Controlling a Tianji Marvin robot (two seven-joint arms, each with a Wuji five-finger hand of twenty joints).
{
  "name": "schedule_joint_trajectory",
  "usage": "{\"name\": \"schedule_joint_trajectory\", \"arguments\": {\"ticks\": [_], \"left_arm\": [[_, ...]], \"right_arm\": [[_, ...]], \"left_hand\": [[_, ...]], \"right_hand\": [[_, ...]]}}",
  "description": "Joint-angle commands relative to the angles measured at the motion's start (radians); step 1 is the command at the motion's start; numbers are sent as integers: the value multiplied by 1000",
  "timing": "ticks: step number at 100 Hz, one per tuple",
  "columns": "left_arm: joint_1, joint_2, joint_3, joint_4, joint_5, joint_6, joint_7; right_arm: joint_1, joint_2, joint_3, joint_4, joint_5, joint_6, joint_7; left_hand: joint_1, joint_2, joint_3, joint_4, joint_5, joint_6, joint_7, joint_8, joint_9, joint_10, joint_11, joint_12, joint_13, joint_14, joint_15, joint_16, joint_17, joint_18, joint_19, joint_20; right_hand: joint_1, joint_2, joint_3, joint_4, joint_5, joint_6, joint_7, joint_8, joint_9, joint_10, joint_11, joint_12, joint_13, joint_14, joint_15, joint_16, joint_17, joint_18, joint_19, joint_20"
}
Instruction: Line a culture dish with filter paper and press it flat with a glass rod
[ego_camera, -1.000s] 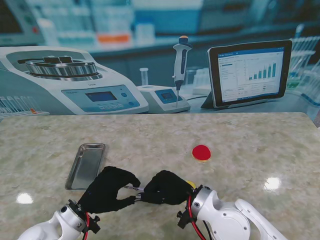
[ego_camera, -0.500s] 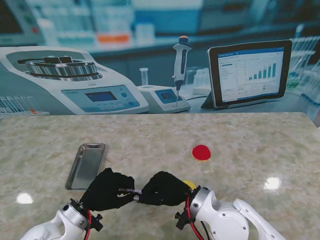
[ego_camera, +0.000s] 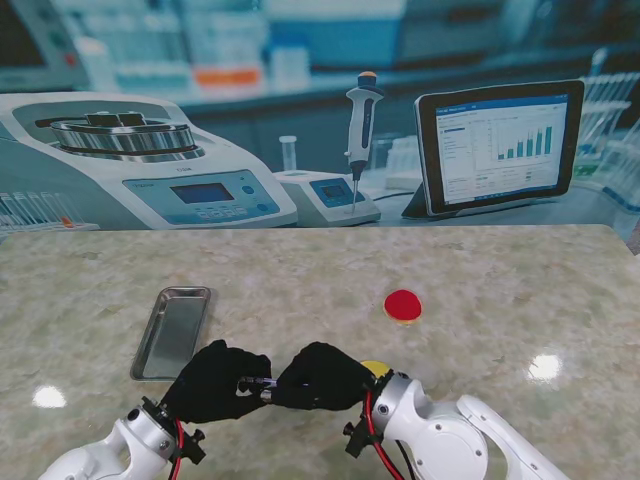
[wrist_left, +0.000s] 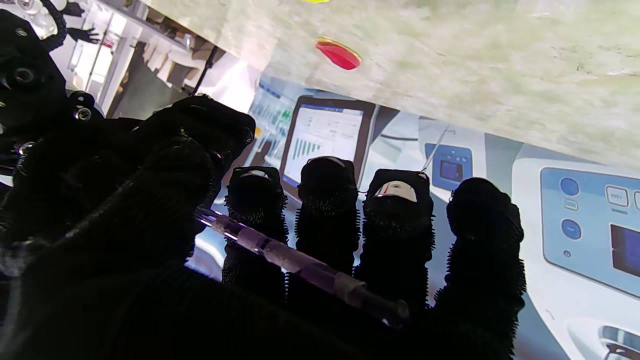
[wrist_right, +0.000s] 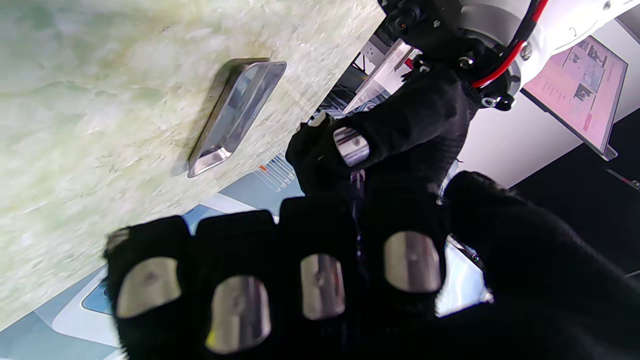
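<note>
I have the glass rod (wrist_left: 300, 262) held level well above the near part of the table (ego_camera: 480, 270), spanning the small gap between my two hands. My left hand (ego_camera: 212, 382) has its fingers (wrist_left: 327, 210) curled around one end, with the rod lying across them. My right hand (ego_camera: 322, 376) is closed over the other end, though how firm that hold is I cannot tell. A yellow-rimmed thing (ego_camera: 376, 369), probably the culture dish, peeks out just right of my right hand. The red disc (ego_camera: 403, 305) lies farther off to the right, and the steel tray (ego_camera: 172, 332) sits far-left of my left hand. I judge this a hand-to-hand transfer of the rod. Next, one hand must loosen only once the other grips securely, or the rod may drop.
</note>
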Motion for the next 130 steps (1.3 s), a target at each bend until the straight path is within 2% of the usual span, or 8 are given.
{"name": "schedule_joint_trajectory", "arguments": {"ticks": [1, 26, 49, 66, 74, 93, 104, 130], "left_arm": [[6, 3, -1, -6, 0, -5, -7], [8, 4, 1, -8, -24, -5, -27], [9, 4, 5, -15, -47, 17, -50], [4, 2, 12, -12, -51, 30, -37], [1, 1, 14, -9, -48, 33, -29], [6, 2, 8, -16, -26, 46, -26], [9, 1, 3, -22, -22, 54, -25], [9, 3, -4, -28, -60, 57, -64]], "right_arm": [[-3, -9, -7, 7, -11, 6, -13], [5, -18, -17, 20, -35, 16, -51], [13, -18, -26, 24, -32, 12, -51], [16, -16, -27, 22, -30, 12, -43], [17, -16, -28, 22, -28, 11, -43], [21, -15, -30, 23, -20, 5, -35], [22, -13, -30, 21, -13, 4, -27], [22, -13, -28, 19, -2, -3, -22]], "left_hand": [[15, 4, -30, -33, -31, -31, -18, -50, -9, 23, -40, -20, 5, 24, 6, -13, 28, 5, 69, 50], [39, 12, -61, -32, -41, -26, -27, -96, 45, 76, 45, 31, 81, -20, 102, 15, 87, 8, 125, 73], [-40, 8, 36, -4, -7, -34, 49, 126, 134, -99, 224, 76, 209, -113, 222, -4, 251, 5, 257, 59], [-39, -23, 72, -9, 82, -41, 107, 239, 235, -196, 304, 27, 348, -167, 340, -106, 458, -8, 443, -69], [-30, -35, 87, -3, 125, -35, 137, 239, 285, -217, 321, 12, 409, -189, 394, -169, 554, -36, 548, -189], [-16, -35, 132, 59, 206, 11, 204, 247, 352, -223, 335, 12, 485, -226, 451, -237, 686, -88, 669, -335], [-41, -31, 172, 78, 232, 39, 215, 250, 353, -197, 349, 11, 484, -212, 456, -230, 686, -83, 685, -334], [-30, 52, 115, 58, 227, 61, 196, 288, 353, -163, 354, 13, 483, -168, 458, -210, 682, -28, 668, -312]], "right_hand": [[5, 35, -21, 4, 56, 31, 13, 7, 48, -44, 26, 6, 41, -52, 82, 12, 17, -7, 195, -6], [10, 37, -27, -3, 54, 29, 2, 12, 44, -43, 15, 9, 41, -48, 74, 6, 8, -8, 190, -4], [8, 48, -40, -13, 46, 22, -20, 21, 27, -39, -7, 13, 41, -36, 43, -13, -29, -8, 169, 4], [6, 52, -47, -15, 41, 18, -27, 27, 20, -39, -13, 15, 41, -33, 33, -21, -43, -7, 158, 12], [4, 54, -50, -16, 37, 16, -31, 29, 14, -39, -17, 15, 41, -31, 27, -25, -52, -7, 153, 15], [-3, 62, -73, -34, 0, 14, -74, 32, -14, -31, -50, -4, 41, -9, -24, -60, -94, -5, 122, 35], [-2, 71, -97, -48, -31, 19, -118, 18, -42, -19, -89, -31, 27, 17, -78, -91, -130, 1, 94, 51], [1, 87, -158, -73, -92, 24, -215, -15, -119, 16, -174, -83, -72, 66, -179, -106, -194, -8, 55, 88]]}}
